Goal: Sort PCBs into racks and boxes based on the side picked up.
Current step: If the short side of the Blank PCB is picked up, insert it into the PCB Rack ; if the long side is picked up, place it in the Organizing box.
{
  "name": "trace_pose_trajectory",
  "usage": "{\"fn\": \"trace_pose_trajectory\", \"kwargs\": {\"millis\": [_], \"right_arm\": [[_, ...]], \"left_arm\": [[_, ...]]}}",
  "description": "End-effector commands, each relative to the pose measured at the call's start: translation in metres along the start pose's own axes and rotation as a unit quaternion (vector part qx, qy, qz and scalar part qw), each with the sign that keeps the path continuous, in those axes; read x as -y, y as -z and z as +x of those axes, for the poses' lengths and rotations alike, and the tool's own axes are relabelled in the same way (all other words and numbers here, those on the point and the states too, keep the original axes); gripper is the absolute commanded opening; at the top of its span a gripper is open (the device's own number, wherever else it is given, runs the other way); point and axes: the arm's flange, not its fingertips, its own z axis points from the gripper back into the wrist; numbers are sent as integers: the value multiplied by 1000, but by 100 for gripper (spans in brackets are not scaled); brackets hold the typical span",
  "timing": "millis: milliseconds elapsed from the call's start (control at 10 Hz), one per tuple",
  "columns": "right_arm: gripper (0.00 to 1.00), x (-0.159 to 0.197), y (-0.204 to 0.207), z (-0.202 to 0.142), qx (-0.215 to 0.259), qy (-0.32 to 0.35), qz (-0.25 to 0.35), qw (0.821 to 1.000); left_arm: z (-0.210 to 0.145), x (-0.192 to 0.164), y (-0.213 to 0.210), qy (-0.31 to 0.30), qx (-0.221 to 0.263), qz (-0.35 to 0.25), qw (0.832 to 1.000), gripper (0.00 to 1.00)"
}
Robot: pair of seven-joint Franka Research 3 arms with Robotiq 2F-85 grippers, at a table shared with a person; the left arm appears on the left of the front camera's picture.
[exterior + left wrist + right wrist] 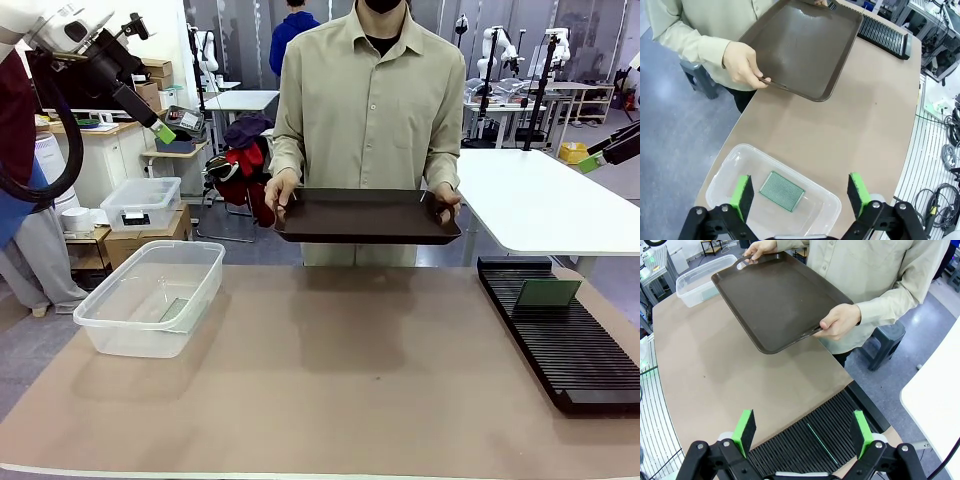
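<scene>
A green PCB point(175, 309) lies flat on the bottom of the clear box point(128, 338) at the table's left. Another PCB point(547, 292) stands upright in the far slots of the black rack point(580, 360) at the right. My left gripper point(160, 130) hangs high at the far left, open and holding nothing. Its wrist view looks down on the box point(720, 175) and the PCB point(782, 190), with the left gripper point(800, 194) well above them. My right gripper point(598, 158) is raised at the right edge. In its wrist view the right gripper point(802, 432) is open above the rack point(790, 445), where the PCB point(822, 444) shows edge-on.
A person at the far side holds a dark brown tray point(365, 215) level in both hands above the table's far edge. The tray point(800, 45) has nothing on it. A white table point(540, 195) stands behind at the right. A small lidded clear box point(140, 203) sits behind at the left.
</scene>
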Motion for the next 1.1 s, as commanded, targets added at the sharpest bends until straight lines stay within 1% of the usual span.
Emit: {"fn": "trace_pose_trajectory", "kwargs": {"millis": [0,200,300,500,800,1000], "right_arm": [[100,1,2,1,-2,1,0,1000],[100,1,2,1,-2,1,0,1000],[100,1,2,1,-2,1,0,1000],[100,1,2,1,-2,1,0,1000],[100,1,2,1,-2,1,0,1000],[100,1,2,1,-2,1,0,1000]], "left_arm": [[1,-1,2,4,-8,6,1000,100],[0,0,0,0,-1,0,1000,100],[7,5,-6,14,6,15,1000,100],[21,17,-14,17,17,41,999,100],[34,43,-23,-3,30,85,996,100],[39,54,-23,-17,31,85,996,100]]}}
